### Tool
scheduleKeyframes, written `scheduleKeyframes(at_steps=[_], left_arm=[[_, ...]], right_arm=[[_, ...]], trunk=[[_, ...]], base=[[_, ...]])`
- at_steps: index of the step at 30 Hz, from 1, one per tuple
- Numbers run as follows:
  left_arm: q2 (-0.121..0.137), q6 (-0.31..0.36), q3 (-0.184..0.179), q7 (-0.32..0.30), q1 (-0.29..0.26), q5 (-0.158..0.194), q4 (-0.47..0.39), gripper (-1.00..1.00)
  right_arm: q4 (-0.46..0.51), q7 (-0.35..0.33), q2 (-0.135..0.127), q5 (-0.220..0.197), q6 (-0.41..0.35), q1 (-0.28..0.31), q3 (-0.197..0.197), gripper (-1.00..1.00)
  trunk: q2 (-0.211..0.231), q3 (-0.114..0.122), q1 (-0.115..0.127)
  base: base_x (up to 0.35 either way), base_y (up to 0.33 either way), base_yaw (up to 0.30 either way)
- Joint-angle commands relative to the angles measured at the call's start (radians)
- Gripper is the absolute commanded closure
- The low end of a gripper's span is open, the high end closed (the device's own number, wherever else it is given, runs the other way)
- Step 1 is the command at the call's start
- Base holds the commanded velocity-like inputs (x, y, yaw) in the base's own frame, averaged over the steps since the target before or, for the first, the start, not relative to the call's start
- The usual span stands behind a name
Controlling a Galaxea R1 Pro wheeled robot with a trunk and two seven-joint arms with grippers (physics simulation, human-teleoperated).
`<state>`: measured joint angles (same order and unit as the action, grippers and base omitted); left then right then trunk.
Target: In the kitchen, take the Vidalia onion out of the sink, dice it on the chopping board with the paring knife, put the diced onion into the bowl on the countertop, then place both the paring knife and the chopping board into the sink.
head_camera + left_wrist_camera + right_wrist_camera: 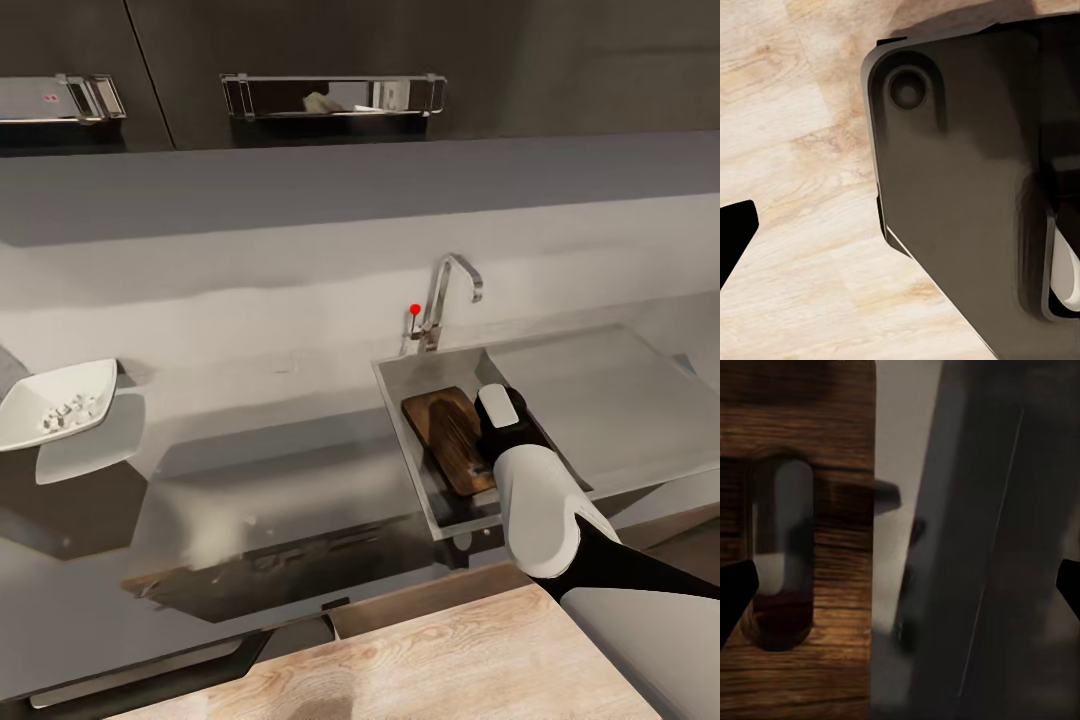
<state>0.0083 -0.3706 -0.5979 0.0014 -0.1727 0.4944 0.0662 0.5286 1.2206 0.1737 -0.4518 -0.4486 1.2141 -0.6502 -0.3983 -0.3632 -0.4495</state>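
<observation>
Tabletop: long grey surface below dark cabinets, running left to right across the head view.

Sink: grey basin set into the tabletop right of centre, drainboard beyond, tap with red knob at the back rim.

Right arm: white forearm reaching down into the basin, hiding the board's near right part.

Board: dark wood, lying inside the sink, slanted against the basin floor; handle slot close under the wrist camera, with something reddish at its lower end, too blurred to name.

Bowl: white, at the far left on the tabletop, well apart from the sink, holding small white onion cubes.

Right pincer: fingertips spread to the two edges of the wrist view, wide apart, nothing between them; poised over the board's edge and the basin wall.

Left pincer: one dark fingertip visible over pale wood floor beside the robot's dark base; spread not discernible, no object seen in it.

Step in hand, judged: last stage, board apparently set into the sink. Knife not identifiable. Next move likely calls for lifting the right arm straight clear of the basin without dragging the board.
</observation>
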Motion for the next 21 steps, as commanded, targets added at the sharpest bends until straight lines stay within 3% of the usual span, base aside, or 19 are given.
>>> scheduleKeyframes(at_steps=[1, 6, 8, 9, 10, 12, 13, 14, 17, 18, 21], left_arm=[[-0.001, -0.005, -0.008, 0.000, -0.001, 0.006, 0.003, -1.00], [-0.001, -0.005, -0.009, 0.000, -0.001, 0.006, 0.003, -1.00], [-0.001, -0.005, -0.009, 0.000, -0.001, 0.006, 0.003, -1.00], [-0.001, -0.005, -0.009, 0.000, -0.001, 0.006, 0.003, -1.00], [-0.002, -0.005, -0.009, 0.000, -0.001, 0.006, 0.003, -1.00], [-0.002, -0.005, -0.010, 0.000, -0.001, 0.006, 0.003, -1.00], [-0.002, -0.005, -0.010, 0.000, -0.001, 0.006, 0.003, -1.00], [-0.002, -0.005, -0.010, 0.000, -0.001, 0.006, 0.003, -1.00], [-0.002, -0.005, -0.010, 0.000, -0.001, 0.006, 0.003, -1.00], [-0.003, -0.005, -0.010, 0.000, -0.001, 0.006, 0.003, -1.00], [-0.006, -0.005, -0.010, 0.000, -0.001, 0.006, 0.003, -1.00]], right_arm=[[0.002, 0.003, 0.001, 0.000, -0.010, 0.001, -0.003, -1.00], [0.013, -0.069, 0.001, 0.002, -0.013, 0.001, 0.010, -1.00], [0.024, -0.112, 0.001, 0.004, -0.016, 0.001, 0.057, -1.00], [0.038, -0.130, 0.001, 0.004, -0.019, 0.001, 0.103, -1.00], [0.078, -0.150, 0.001, 0.002, -0.026, 0.001, 0.191, -1.00], [0.146, -0.163, 0.001, -0.004, -0.043, 0.001, 0.315, -1.00], [0.159, -0.165, 0.001, -0.009, -0.050, 0.001, 0.341, -1.00], [0.190, -0.172, 0.001, -0.039, -0.072, 0.001, 0.402, -1.00], [0.213, -0.199, 0.001, -0.118, -0.107, 0.001, 0.456, -1.00], [0.222, -0.267, 0.001, -0.170, -0.153, 0.001, 0.527, -1.00], [0.216, -0.302, 0.001, -0.180, -0.171, 0.001, 0.610, -1.00]], trunk=[[-0.002, -0.002, -0.001], [-0.002, -0.002, -0.001], [-0.002, -0.002, -0.001], [-0.002, -0.002, -0.001], [-0.002, -0.002, -0.001], [-0.002, -0.002, -0.001], [-0.002, -0.002, -0.001], [-0.002, -0.002, -0.001], [-0.002, -0.002, -0.001], [-0.002, -0.002, -0.001], [-0.002, -0.002, -0.001]], base=[[0.000, 0.000, 0.000], [0.000, 0.000, 0.000], [0.000, 0.000, 0.000], [0.000, 0.000, 0.000], [0.000, 0.000, 0.000], [0.000, 0.000, 0.000], [0.000, 0.000, 0.000], [0.000, 0.000, 0.000], [0.000, 0.000, 0.000], [-0.005, 0.000, 0.000], [-0.082, 0.000, 0.000]])
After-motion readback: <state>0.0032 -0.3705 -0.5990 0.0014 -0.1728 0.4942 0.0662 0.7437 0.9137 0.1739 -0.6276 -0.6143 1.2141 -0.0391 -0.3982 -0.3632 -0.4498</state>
